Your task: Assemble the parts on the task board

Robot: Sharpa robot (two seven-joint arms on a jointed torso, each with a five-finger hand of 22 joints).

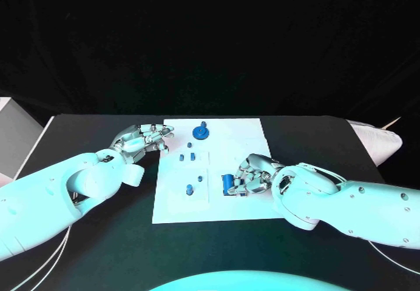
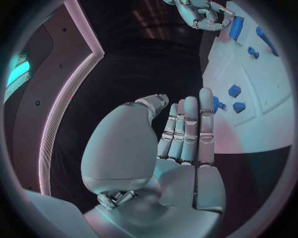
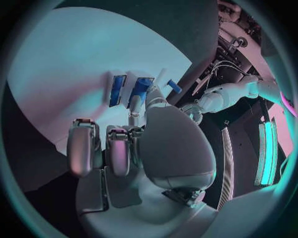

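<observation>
Head view first: my right hand (image 1: 252, 176) sits on the board (image 1: 236, 209) with a blue part (image 1: 228, 181) pinched at its fingertips, the part upright or nearly so. Just beyond those fingertips a small peg (image 1: 200, 179) and another (image 1: 190, 190) stand in the board. My left hand (image 1: 142, 139) hovers at the board's far left corner, fingers loosely apart, holding nothing; two small blocks (image 1: 186, 157) lie just past it, and a round knob (image 1: 201, 131) further off. I judge the main risk here is the right hand knocking the pegs as it carries the part across, since they stand close to its path.

Left wrist view: the left hand (image 2: 186, 136) hovers flat and released, fingers straight and together, with the blocks (image 2: 235, 91) just ahead of the fingertips. A careless sweep would push them off their seats. The right hand (image 2: 201, 14) shows far across, the part (image 2: 236, 28) beside it.

Right wrist view: the right hand (image 3: 133, 144) grips the part (image 3: 140, 90) between thumb and a finger, the others curled short of it. A second blue piece (image 3: 118, 90) stands right beside the held one; I cannot tell whether they touch. The hold looks thin, so I'd expect the part to twist or slip if it meets its seat tilted, or to drag its neighbour along.
</observation>
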